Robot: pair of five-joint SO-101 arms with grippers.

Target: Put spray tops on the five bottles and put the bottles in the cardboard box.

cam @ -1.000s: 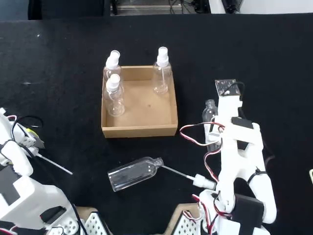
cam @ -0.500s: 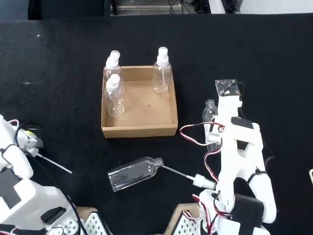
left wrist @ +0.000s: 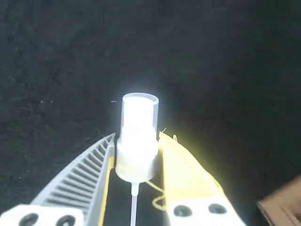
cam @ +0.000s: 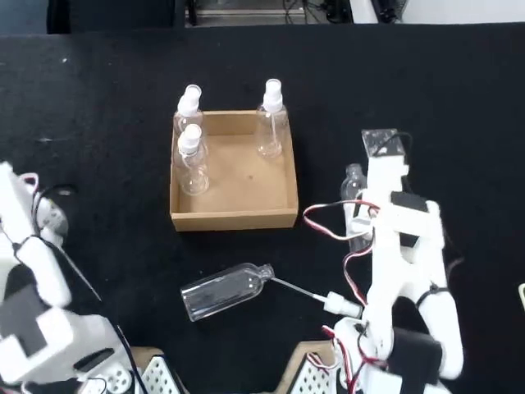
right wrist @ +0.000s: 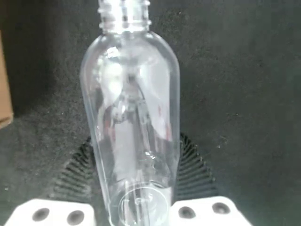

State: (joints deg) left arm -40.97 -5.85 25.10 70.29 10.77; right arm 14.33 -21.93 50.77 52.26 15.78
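While in the left gripper (left wrist: 136, 138), a spray top (left wrist: 139, 113); bottle (right wrist: 131, 89) in right gripper (right wrist: 137, 141)

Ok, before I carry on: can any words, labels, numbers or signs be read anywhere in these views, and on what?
None can be read. The cardboard box is plain. The held bottle in the right pincer and the lying bottle carry no label. The spray top in the left pincer is plain white. Any print on the small board by the right pincer is too small to read.
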